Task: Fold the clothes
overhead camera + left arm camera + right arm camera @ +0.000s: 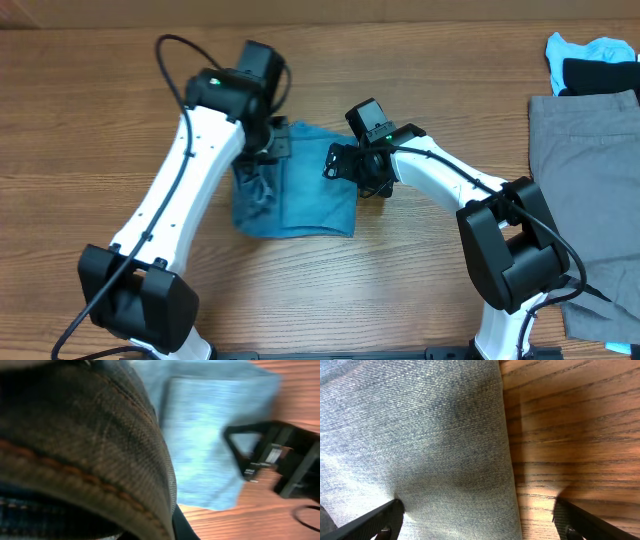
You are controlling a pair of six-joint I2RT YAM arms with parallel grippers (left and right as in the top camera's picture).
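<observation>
You're handling jeans (pixel 300 200) that are likely heavy and limp. The right pincer (pixel 477 510) is hovering spread astride their edge. You cannot tell the left pincer (pixel 267 142). Pinch thick seams.

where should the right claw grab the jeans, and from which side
Grip the straight side edge of the jeans, coming in from the bare table beside it. That edge lies flat and runs between the open right claw's fingers, one over denim, one over wood.
</observation>
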